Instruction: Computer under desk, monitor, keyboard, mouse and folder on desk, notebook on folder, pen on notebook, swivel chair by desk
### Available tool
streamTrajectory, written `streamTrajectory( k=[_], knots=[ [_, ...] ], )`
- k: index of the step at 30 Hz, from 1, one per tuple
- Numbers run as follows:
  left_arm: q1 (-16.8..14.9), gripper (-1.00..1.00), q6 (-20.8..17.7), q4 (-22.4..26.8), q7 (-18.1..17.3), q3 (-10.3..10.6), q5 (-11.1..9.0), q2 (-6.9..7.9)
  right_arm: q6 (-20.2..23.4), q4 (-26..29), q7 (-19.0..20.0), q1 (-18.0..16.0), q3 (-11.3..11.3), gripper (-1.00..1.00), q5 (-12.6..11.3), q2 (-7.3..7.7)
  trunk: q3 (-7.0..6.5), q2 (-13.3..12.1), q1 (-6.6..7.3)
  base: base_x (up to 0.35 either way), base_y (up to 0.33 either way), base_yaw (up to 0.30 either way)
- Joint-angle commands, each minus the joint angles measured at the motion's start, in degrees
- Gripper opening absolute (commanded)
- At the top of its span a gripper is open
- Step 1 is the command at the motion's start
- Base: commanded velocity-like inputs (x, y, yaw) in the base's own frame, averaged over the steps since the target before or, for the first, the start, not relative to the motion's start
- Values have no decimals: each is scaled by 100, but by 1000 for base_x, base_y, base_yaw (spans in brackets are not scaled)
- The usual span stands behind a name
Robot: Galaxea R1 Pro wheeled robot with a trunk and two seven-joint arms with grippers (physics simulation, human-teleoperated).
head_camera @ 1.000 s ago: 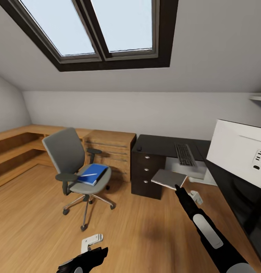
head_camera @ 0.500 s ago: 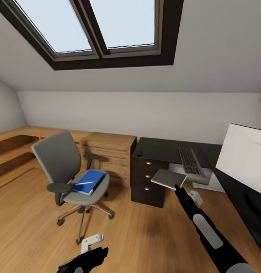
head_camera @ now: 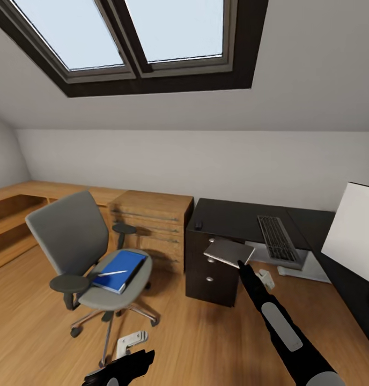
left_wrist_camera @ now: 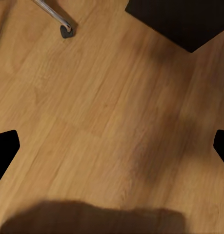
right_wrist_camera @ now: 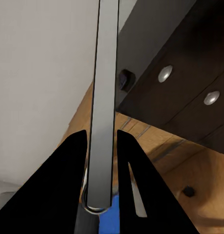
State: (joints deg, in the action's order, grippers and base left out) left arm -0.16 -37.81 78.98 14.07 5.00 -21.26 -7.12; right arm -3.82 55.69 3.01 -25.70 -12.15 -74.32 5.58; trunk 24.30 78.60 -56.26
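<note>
Right hand [right_wrist_camera: 99,146] was clamped on the notebook [head_camera: 228,252], while the folder [head_camera: 120,270] sat lower left on the swivel chair [head_camera: 82,252], left hand [left_wrist_camera: 112,146] spread apart.

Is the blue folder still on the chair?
Yes. The folder lies flat on the chair seat, with the pen on top of it. Nothing is holding it.

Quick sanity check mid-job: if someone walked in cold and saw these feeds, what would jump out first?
Probably the grey notebook clamped edge-on in the right gripper, held in the air in front of the desk's drawers. Next, the blue folder with the white pen on it, lying on the chair seat, left of the desk.
</note>
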Motion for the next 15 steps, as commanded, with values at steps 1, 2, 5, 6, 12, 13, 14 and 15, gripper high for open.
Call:
streamTrajectory(
  k=[1,2,5,6,12,13,14,15],
  knots=[
    [-2,100,-15,6,51,12,-61,-2,-40,-4,30,-5,-25,-100,-67,-16,5,3,-4,330,0,0],
    [-2,100,-15,-1,51,18,-61,-4,-40,-4,28,-5,-23,-100,-69,-31,5,3,-4,327,0,0],
    [-2,100,-15,-36,51,24,-59,-8,-40,-5,26,-5,-18,-100,-197,-45,5,3,-4,313,0,0],
    [-2,100,-15,-41,51,25,-60,-8,-40,-5,25,-5,-18,-100,-246,-46,5,3,-4,296,0,0],
    [-2,100,-15,-56,51,27,-59,-9,-40,-23,14,-5,-2,-100,-701,-35,5,3,-4,247,0,0],
    [-2,100,-15,-56,51,27,-58,-9,-40,-37,13,-5,-2,-100,-727,-34,5,3,-4,206,0,0],
    [-2,100,-15,-57,51,29,-58,-9,-40,-105,10,-5,1,-100,-788,-27,5,3,-4,185,0,0],
    [-2,100,-15,-59,51,29,-59,-9,-40,-117,9,-5,3,-100,-796,-26,5,3,-4,182,0,0]
  ],
)
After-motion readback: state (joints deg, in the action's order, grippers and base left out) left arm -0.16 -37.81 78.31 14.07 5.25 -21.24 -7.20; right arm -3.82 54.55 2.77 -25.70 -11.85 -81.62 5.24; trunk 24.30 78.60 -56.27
